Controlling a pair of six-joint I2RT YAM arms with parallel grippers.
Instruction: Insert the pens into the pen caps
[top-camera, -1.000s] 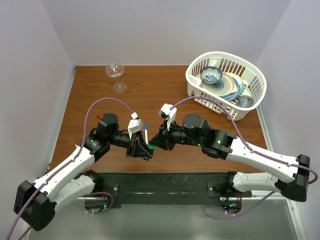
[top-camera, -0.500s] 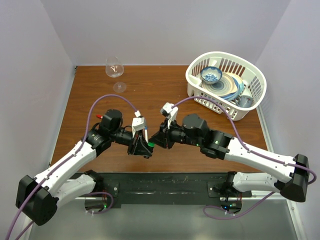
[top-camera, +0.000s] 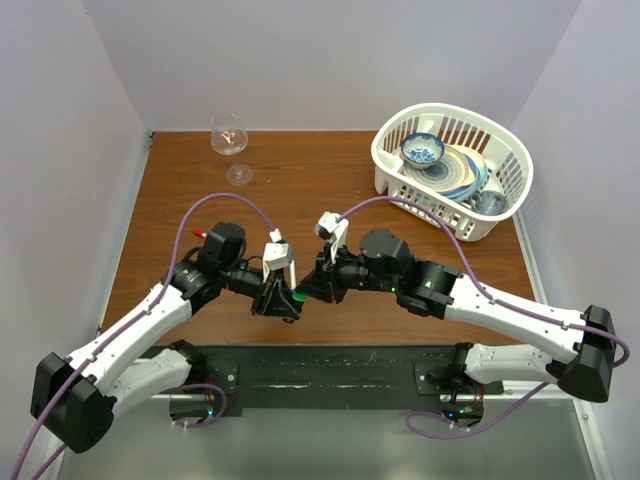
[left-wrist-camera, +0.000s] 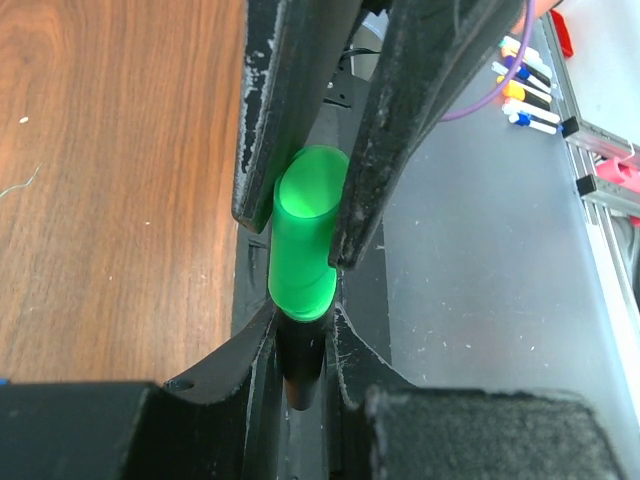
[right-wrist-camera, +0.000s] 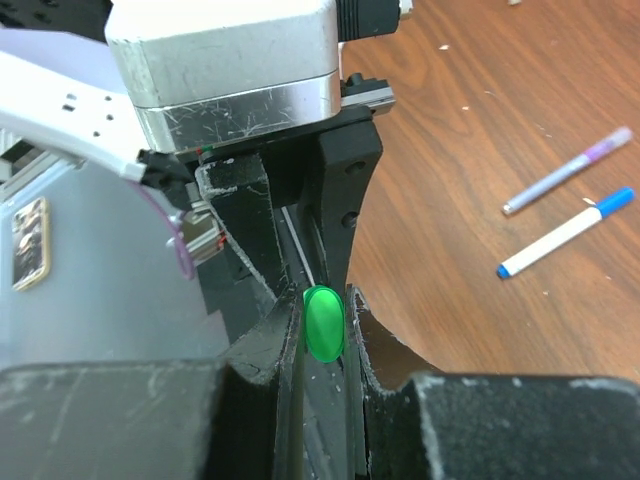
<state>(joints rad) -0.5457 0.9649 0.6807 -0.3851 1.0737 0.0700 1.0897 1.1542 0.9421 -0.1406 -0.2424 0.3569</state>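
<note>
Right at the front edge of the brown wooden desk the two arms meet nose to nose. The left arm's jaws are clamped tight on the barrel of a thick black marker, which points out toward the other arm. The right arm's jaws are nearly closed too, pinching a stubby bright green plastic cap by its sides.

In the left wrist view the cap lines up with the marker, and its lower end sits right on the marker's end with no gap I can see. How deep the tip goes inside, can't tell. The right wrist view only shows the cap's round end between that arm's fingers.

A bit further in, a thin purple-grey pen and a thin white pen with blue at both ends lie loose on the wood, close together but not touching.

Way at the back right there's a white slatted plastic basket with dishes in it. A clear wine glass is at the back left.
</note>
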